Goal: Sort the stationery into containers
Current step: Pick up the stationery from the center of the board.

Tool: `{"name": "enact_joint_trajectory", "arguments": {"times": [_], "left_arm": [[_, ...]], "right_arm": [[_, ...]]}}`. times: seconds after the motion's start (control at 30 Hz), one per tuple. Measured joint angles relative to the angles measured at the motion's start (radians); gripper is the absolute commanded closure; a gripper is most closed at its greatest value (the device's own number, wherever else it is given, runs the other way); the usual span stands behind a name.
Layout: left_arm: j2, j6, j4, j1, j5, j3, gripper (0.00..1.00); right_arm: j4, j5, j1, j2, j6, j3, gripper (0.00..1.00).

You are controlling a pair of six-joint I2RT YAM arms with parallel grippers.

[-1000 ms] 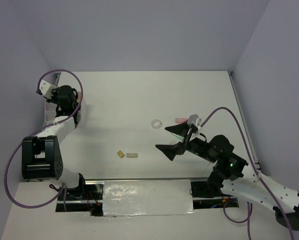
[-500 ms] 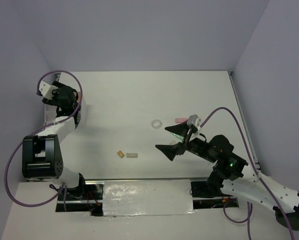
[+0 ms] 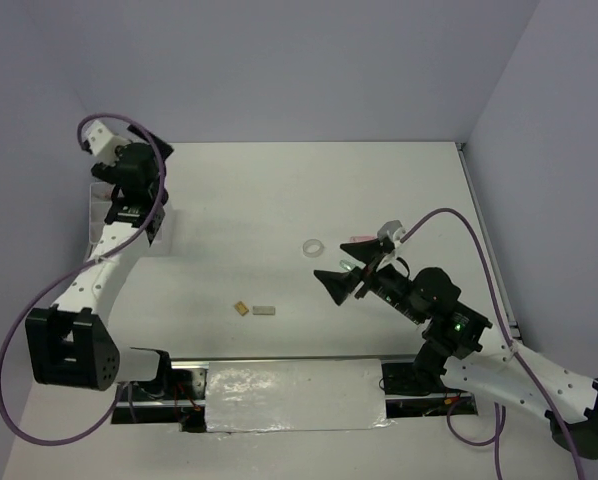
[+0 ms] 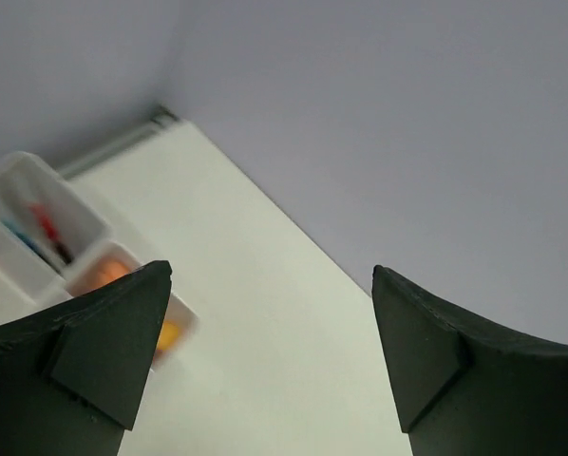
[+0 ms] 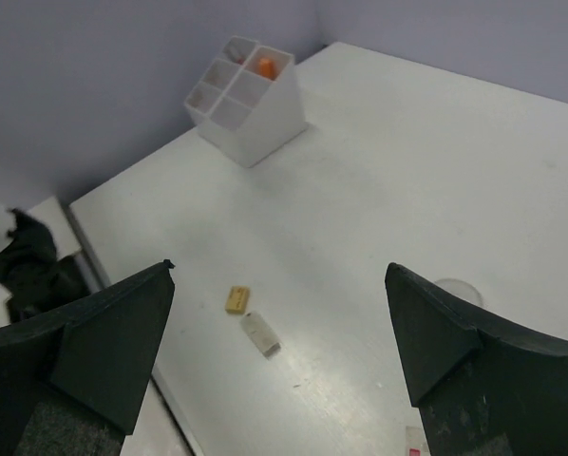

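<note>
left tool (image 4: pixel 270 275) apart, empty, over the divided box (image 4: pixel 23 166); right tool (image 5: pixel 279 271) apart above the counter (image 5: pixel 407 171), with tan eraser (image 5: pixel 236 299), grey eraser (image 5: pixel 260 334) and tape ring (image 5: pixel 460 290) below

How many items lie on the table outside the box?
At least 5: tan eraser beside grey eraser, tape ring mid-table, pink item near it, green item below the right tool. Others may be hidden.

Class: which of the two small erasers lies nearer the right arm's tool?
The grey eraser, lying right of the tan eraser, closer to the right tool.
</note>
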Motion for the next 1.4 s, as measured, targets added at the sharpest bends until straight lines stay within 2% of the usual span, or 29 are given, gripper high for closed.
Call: {"name": "enact_joint_trajectory", "arguments": {"times": [0.1,0.17,0.3,0.4,0.67,0.87,1.1,1.4], "left_arm": [[-0.033,-0.004,-0.203,-0.15,0.046,0.132,0.01],[-0.068,-0.011,-0.317,-0.248,0.069,0.168,0.01],[-0.219,-0.06,-0.509,-0.483,0.069,0.032,0.01],[-0.274,-0.063,-0.64,-0.607,0.113,-0.087,0.01],[-0.301,0.051,-0.748,-0.638,0.444,-0.266,0.01],[-0.241,0.108,-0.767,-0.672,0.622,-0.288,0.01],[-0.101,0.095,-0.774,-0.69,0.672,-0.327,0.01],[0.024,0.075,-0.763,-0.695,0.6,-0.341,0.02]], "right_arm": [[-0.018,0.119,-0.013,0.0,0.029,0.0,0.0],[-0.036,0.188,-0.038,-0.001,0.051,0.0,0.0],[-0.068,0.251,-0.074,-0.001,0.081,0.0,0.0],[-0.077,0.249,-0.079,0.008,0.092,0.002,0.0],[-0.106,0.172,-0.081,0.12,0.09,0.026,0.0],[-0.119,0.097,-0.081,0.143,0.081,0.027,0.0],[-0.121,0.05,-0.081,0.118,0.076,0.028,0.0],[-0.12,0.005,-0.081,0.058,0.068,0.028,0.0]]}}
